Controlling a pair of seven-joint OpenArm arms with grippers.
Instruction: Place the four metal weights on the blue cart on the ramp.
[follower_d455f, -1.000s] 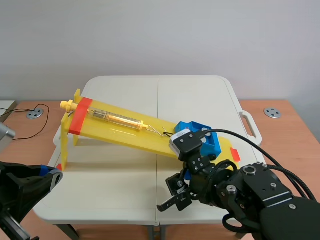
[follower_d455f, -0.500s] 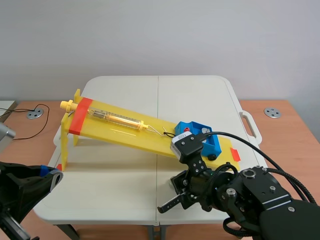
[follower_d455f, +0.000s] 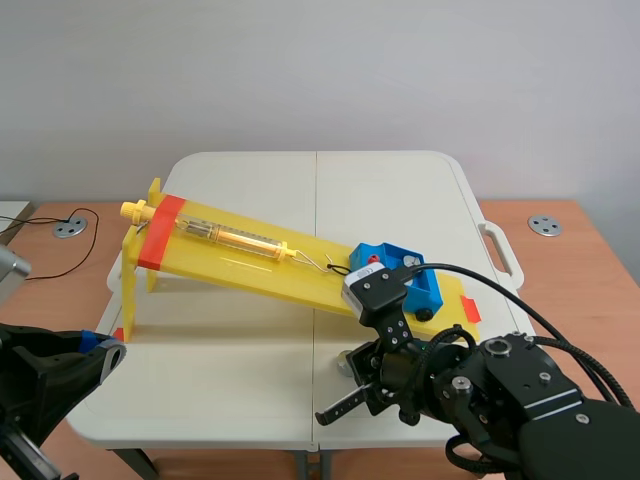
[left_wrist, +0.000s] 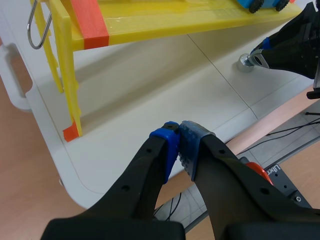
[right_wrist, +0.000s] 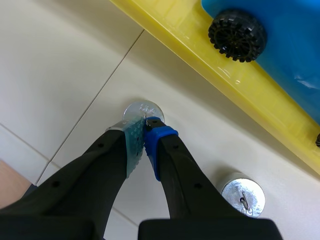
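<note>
Closed since one second ago, right gripper (right_wrist: 144, 128) is shut, tips at a metal weight (right_wrist: 134, 109) resting on the white table (right_wrist: 60, 75) below the yellow ramp (right_wrist: 190, 31) and blue cart (right_wrist: 290, 40); second weight (right_wrist: 242, 197) nearby; left gripper (left_wrist: 178, 137) closed, empty.

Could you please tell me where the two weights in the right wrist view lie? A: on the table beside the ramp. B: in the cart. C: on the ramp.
A: one weight sits at the right hand's tips and a second weight beside it, both on the table, off the ramp.
</note>
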